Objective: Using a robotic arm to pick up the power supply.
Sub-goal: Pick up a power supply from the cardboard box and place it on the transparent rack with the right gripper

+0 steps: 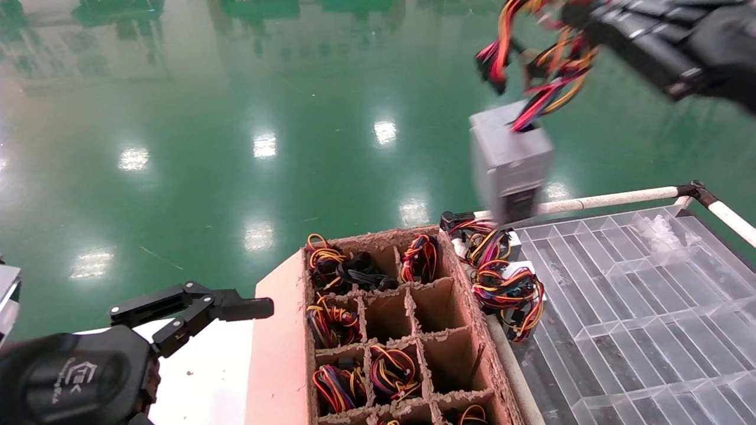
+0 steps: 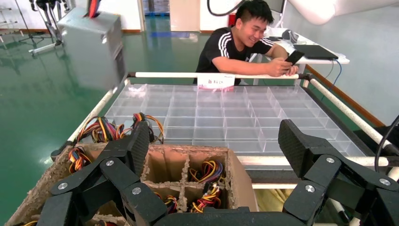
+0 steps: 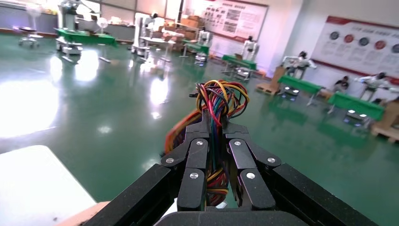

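The power supply (image 1: 511, 159), a silver-grey metal box, hangs in the air by its bunch of coloured wires (image 1: 552, 71) above the far corner of the cardboard box (image 1: 280, 342). My right gripper (image 1: 582, 23) at the top right is shut on that wire bunch (image 3: 221, 101); the wires run between its fingers (image 3: 197, 141). The hanging box also shows in the left wrist view as a grey power supply (image 2: 94, 47). My left gripper (image 1: 260, 308) stands open low at the left, beside the cardboard box, with nothing between its fingers (image 2: 136, 143).
The cardboard box has divided cells (image 1: 437, 304), several holding wire bundles (image 1: 331, 321). More wired units (image 1: 502, 283) lie between it and a clear plastic divider tray (image 1: 638, 307) on a white-railed cart (image 1: 614, 199). A seated man (image 2: 244, 40) is beyond the cart.
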{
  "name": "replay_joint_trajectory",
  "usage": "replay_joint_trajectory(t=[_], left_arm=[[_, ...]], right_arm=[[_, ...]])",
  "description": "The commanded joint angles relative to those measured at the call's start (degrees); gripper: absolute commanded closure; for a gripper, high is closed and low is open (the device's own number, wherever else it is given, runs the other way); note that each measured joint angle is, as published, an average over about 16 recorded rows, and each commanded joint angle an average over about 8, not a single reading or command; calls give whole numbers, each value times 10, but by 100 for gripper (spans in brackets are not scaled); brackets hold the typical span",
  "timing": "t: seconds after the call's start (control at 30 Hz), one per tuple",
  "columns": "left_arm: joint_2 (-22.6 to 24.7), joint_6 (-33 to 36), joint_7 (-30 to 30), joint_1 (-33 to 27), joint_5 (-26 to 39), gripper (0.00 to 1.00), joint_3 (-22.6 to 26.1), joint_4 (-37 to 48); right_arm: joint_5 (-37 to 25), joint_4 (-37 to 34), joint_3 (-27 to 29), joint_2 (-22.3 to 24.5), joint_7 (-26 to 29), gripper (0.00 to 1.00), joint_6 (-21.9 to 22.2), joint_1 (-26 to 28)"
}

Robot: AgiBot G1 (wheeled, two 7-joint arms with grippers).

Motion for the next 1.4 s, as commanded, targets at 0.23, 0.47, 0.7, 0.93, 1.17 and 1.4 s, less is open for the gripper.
replay_joint_trajectory(t=[0.23, 0.47, 0.7, 0.93, 1.17, 1.4], left_arm=[[0, 0, 0, 0, 0, 0, 0, 0], [0, 0, 0, 0, 0, 0, 0, 0], [0, 0, 0, 0, 0, 0, 1, 0], [0, 0, 0, 0, 0, 0, 1, 0], [0, 0, 0, 0, -1, 0, 1, 0], [0, 0, 1, 0, -1, 0, 1, 0]], right_arm=[[12, -61, 22, 64, -30, 100, -48, -12], [33, -105, 45, 115, -53, 100, -72, -88], [66, -145, 79, 144, -87, 100, -82, -178], [82, -165, 93, 146, -112, 100, -92, -237], [77, -158, 82, 126, -116, 100, -100, -262], [49, -139, 49, 87, -100, 100, -93, -239]])
